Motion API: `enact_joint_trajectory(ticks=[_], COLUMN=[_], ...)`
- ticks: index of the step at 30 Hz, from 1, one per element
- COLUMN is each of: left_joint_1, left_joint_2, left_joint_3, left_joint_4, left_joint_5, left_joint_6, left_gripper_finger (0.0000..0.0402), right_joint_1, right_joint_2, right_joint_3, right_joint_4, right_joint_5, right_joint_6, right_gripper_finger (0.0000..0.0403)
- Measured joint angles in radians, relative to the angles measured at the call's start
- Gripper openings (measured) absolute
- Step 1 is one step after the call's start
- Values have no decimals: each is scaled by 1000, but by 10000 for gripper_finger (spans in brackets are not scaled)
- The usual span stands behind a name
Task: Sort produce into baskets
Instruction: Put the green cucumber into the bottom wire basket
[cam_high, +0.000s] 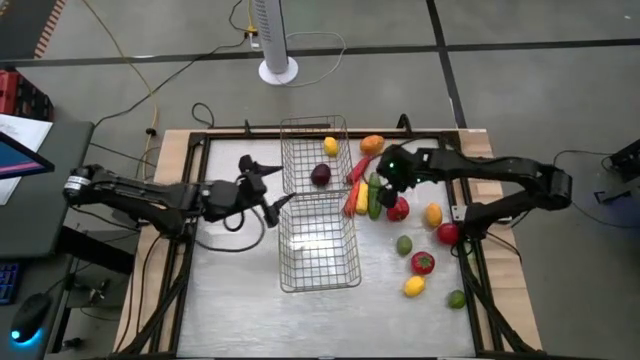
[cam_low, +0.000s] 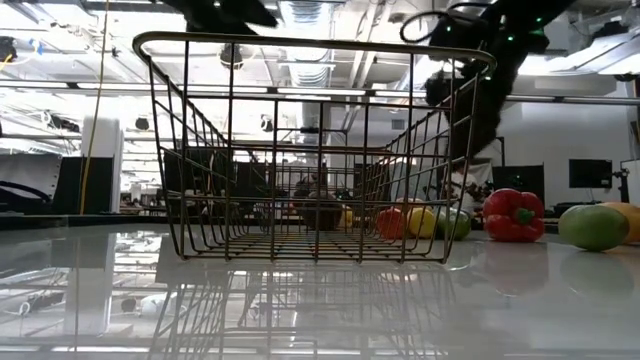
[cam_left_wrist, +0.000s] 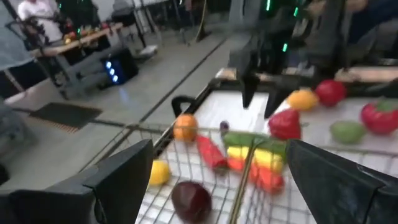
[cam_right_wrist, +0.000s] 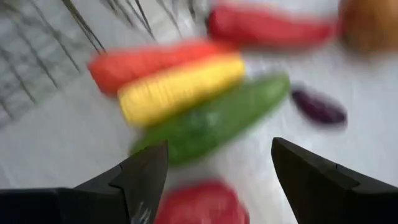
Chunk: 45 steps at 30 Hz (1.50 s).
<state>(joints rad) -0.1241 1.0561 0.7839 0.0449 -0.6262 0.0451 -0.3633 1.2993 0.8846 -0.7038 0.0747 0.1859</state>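
Baskets: far basket (cam_high: 314, 152) holds plum (cam_high: 320, 175) and lemon (cam_high: 330, 146); near basket (cam_high: 319, 243) bare.
Left gripper (cam_high: 268, 190): spread wide, nothing held, baskets just ahead.
Right gripper (cam_right_wrist: 214, 180): released, above cucumber (cam_right_wrist: 211, 122), corn (cam_right_wrist: 180, 86) just beyond.
Risk: fingers likely catch corn too; cucumber may roll away.

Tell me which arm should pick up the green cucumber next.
The right. Its open gripper already hangs just above the cucumber, which lies on the table right of the baskets. The left gripper, also open, waits on the baskets' far side.
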Motion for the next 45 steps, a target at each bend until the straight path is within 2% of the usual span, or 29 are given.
enact_joint_trajectory(ticks=[4,9,13,17,21,24,28,32,38,42,45], left_joint_1=[-29,-53,-73,-76,-75,-76,-76,-84,-125,-139,-139], left_joint_2=[-69,-107,-108,-91,-81,-84,-98,-116,-134,-135,-135], left_joint_3=[-2,-2,-2,-13,-64,-76,-76,-75,-75,-75,-75], left_joint_4=[-46,-63,-89,-79,34,57,48,5,-36,-37,-43], left_joint_5=[-4,-15,-13,48,142,150,149,150,149,138,116], left_joint_6=[-6,-49,-69,-97,-70,-54,-60,-106,-150,-151,-147], left_gripper_finger=[351,351,351,351,351,351,351,351,351,351,351], right_joint_1=[36,20,-1,14,21,13,7,6,-47,-80,-85], right_joint_2=[18,23,78,184,268,298,303,298,305,269,229], right_joint_3=[4,5,5,5,7,10,9,8,9,5,1], right_joint_4=[-27,94,112,129,147,147,147,129,95,89,80], right_joint_5=[33,59,62,57,36,26,16,11,-6,-59,-69], right_joint_6=[35,110,169,184,183,168,147,127,60,17,11], right_gripper_finger=[311,311,311,311,311,311,308,289,277,268,246])
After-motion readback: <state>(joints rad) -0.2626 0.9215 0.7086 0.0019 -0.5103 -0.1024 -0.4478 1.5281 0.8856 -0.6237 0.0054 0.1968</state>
